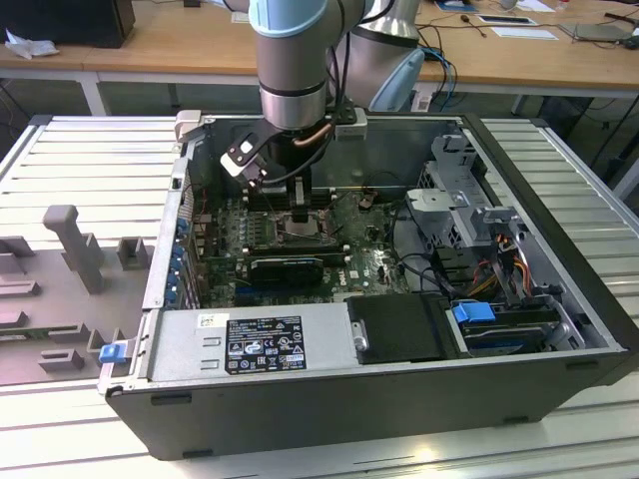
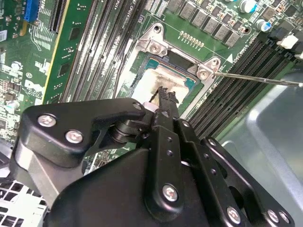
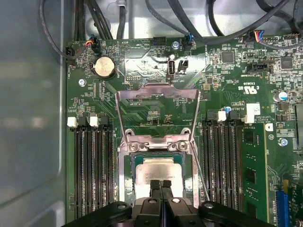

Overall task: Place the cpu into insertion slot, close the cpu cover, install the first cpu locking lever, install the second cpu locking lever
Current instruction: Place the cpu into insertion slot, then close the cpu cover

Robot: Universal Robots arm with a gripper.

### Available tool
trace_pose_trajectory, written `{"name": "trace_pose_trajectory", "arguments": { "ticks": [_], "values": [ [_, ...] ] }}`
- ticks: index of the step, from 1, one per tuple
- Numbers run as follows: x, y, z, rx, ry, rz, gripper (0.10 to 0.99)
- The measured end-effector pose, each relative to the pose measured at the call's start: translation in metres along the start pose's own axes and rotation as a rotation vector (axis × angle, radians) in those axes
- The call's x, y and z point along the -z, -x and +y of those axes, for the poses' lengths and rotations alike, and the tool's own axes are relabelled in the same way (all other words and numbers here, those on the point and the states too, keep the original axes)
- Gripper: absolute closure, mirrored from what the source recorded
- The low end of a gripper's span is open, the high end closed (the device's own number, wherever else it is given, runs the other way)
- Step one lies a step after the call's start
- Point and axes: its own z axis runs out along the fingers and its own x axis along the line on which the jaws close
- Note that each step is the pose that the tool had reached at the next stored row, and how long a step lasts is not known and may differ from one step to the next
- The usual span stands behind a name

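The cpu (image 3: 158,169) lies flat inside the insertion slot (image 3: 127,175), its pale metal face (image 2: 158,82) showing in both wrist views. My gripper (image 3: 161,183) hangs just above the chip's near edge, its two black fingertips (image 2: 171,97) pressed together with nothing between them. The cpu cover (image 3: 157,90) is swung open and leans back from its hinge over the green board. A thin locking lever (image 2: 255,78) sticks out sideways from the slot's corner. In the exterior view the gripper (image 1: 300,212) reaches down into the computer case over the slot (image 1: 300,230).
Long black memory slots (image 3: 92,165) flank the socket on both sides (image 3: 222,161). A long black card (image 1: 288,267) lies on the board nearer the case front. Cables (image 3: 189,19) and a coin battery (image 3: 104,67) sit beyond the cover. Drive bays (image 1: 479,239) fill the exterior view's right.
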Motion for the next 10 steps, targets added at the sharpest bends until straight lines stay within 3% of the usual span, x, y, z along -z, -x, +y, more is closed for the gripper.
{"name": "trace_pose_trajectory", "arguments": {
  "ticks": [9,10],
  "values": [
    [0.0074,-0.0002,0.0010,0.000,0.000,0.0002,0.980],
    [0.0072,-0.0003,0.0040,0.000,0.000,0.0000,0.980]
  ]
}}
